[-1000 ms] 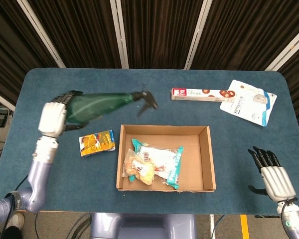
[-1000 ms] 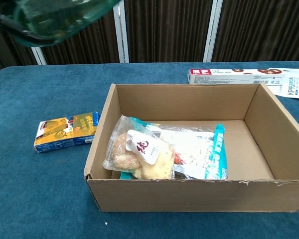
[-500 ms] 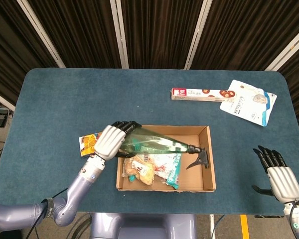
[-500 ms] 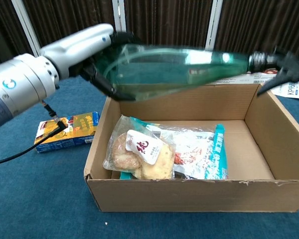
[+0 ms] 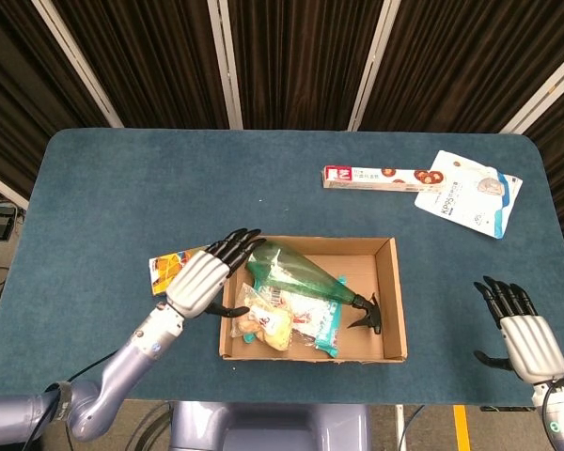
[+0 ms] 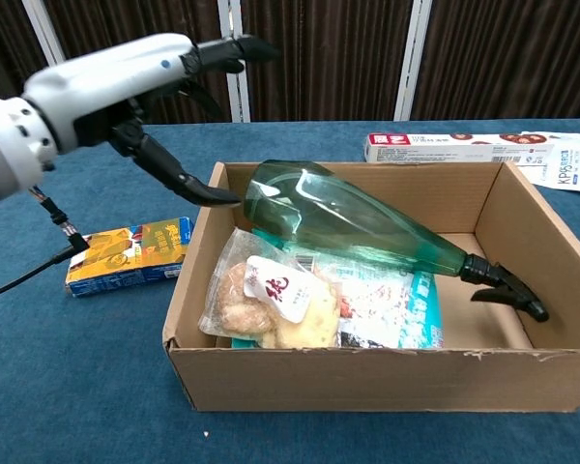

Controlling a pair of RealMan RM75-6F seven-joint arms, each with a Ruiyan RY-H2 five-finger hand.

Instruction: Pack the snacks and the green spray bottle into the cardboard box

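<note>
The translucent green plastic spray bottle (image 6: 353, 222) with its black trigger nozzle now lies inside the open brown cardboard box (image 6: 271, 372), fat end propped on the snack bags toward the box's left wall, nozzle pointing down toward the right. Half a second ago the left hand (image 6: 116, 87) still gripped it above the box; now that hand has let go and hovers with fingers spread over the left wall, holding nothing, so the bottle's part of the job looks done. Under the bottle sit a clear bag of pale baked snacks (image 6: 261, 300) with a white label bearing a red character, and a white packet edged in teal (image 6: 406, 309); neither appears to have shifted. Still outside the box are a small orange and blue carton (image 6: 126, 253) on the blue table (image 5: 169, 178) just left of the box, a long red and white biscuit box (image 5: 381, 177) at the far right, and a white pouch (image 5: 470, 193) touching its end, printed with what reads as "KP95" in the chest view; other print is too small to read. The right hand (image 5: 522, 334) rests open and empty near the table's right corner, well apart from everything. Judging by this, the remaining snacks come next.
</note>
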